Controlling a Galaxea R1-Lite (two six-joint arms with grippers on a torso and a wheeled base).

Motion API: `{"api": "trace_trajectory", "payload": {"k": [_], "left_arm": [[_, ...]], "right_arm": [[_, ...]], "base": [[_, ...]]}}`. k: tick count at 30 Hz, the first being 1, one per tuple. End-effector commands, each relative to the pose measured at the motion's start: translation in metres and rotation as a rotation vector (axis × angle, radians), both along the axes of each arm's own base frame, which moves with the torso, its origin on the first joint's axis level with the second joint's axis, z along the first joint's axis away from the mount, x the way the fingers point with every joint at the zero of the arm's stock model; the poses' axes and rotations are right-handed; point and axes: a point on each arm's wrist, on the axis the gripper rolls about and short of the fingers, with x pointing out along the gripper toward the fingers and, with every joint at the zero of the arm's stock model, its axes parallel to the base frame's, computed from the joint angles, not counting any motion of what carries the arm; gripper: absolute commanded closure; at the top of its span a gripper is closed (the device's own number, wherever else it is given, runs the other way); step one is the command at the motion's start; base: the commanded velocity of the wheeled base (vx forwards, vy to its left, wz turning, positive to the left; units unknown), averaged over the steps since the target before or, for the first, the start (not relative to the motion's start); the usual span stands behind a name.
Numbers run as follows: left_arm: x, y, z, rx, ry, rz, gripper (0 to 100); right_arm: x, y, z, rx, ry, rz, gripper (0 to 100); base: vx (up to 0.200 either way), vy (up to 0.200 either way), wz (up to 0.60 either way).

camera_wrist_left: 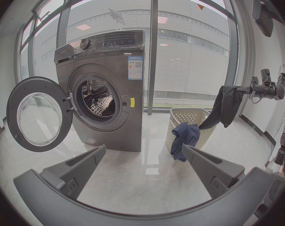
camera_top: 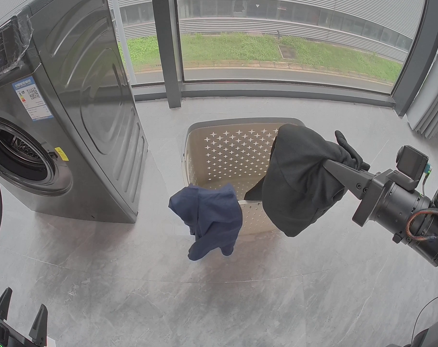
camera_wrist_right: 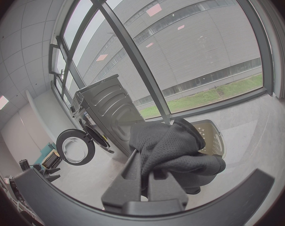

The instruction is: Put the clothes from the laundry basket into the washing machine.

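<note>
Washing machine (camera_top: 69, 121): grey front-loader at far left, with its round door (camera_wrist_left: 39, 113) swung wide and the drum exposed.
Left gripper (camera_top: 24, 300): low over the floor in front of the machine, fingers spread wide, holding nothing.
Blue garment (camera_top: 211, 218): draped over the laundry basket's near rim, hanging down outside.
Laundry basket (camera_top: 228, 155): beige, perforated, on the floor right of the machine.
Black garment (camera_top: 296, 184): raised over the basket's right side, its tail trailing to the rim.
Right gripper (camera_top: 337, 153): fingers clamped on the black garment's top fold.

Basket (camera_top: 228, 150) R of washer (camera_top: 84, 97), window (camera_top: 276, 25) behind.
</note>
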Motion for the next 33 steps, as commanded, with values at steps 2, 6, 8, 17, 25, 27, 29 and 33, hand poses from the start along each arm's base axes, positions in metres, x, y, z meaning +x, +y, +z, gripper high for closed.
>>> {"api": "trace_trajectory", "payload": {"k": [2,6,8,17,25,27,29,33], "left_arm": [[0.0003,0.0,-0.0052,0.0,0.004,0.002,0],[0.0003,0.0,-0.0052,0.0,0.004,0.0,0],[0.0003,0.0,-0.0052,0.0,0.004,0.002,0],[0.0002,0.0,-0.0049,-0.005,0.004,0.002,0],[0.0002,0.0,-0.0049,-0.003,0.004,0.002,0],[0.0002,0.0,-0.0049,-0.005,0.004,0.002,0],[0.0002,0.0,-0.0049,-0.003,0.004,0.002,0],[0.0002,0.0,-0.0049,-0.003,0.004,0.002,0]], "right_arm": [[0.0007,0.0007,-0.0004,-0.002,0.002,0.001,100],[0.0006,0.0006,-0.0008,-0.001,0.004,0.001,100],[0.0006,0.0007,-0.0001,0.0,-0.001,0.001,100],[0.0,0.0016,0.0015,0.011,-0.014,0.013,100],[-0.0002,0.0017,0.001,0.001,-0.02,0.021,100],[0.0,0.002,0.0007,0.0,-0.019,0.021,100],[0.0008,0.0026,-0.0003,-0.003,-0.015,0.021,100],[0.0008,0.0026,-0.0001,-0.002,-0.016,0.021,100]], "base": [[0.0,0.2,0.0],[0.0,0.2,0.0],[0.0,0.2,0.0],[0.0,0.2,0.0],[0.0,0.2,0.0],[0.0,0.2,0.0],[0.0,0.2,0.0],[0.0,0.2,0.0]]}}
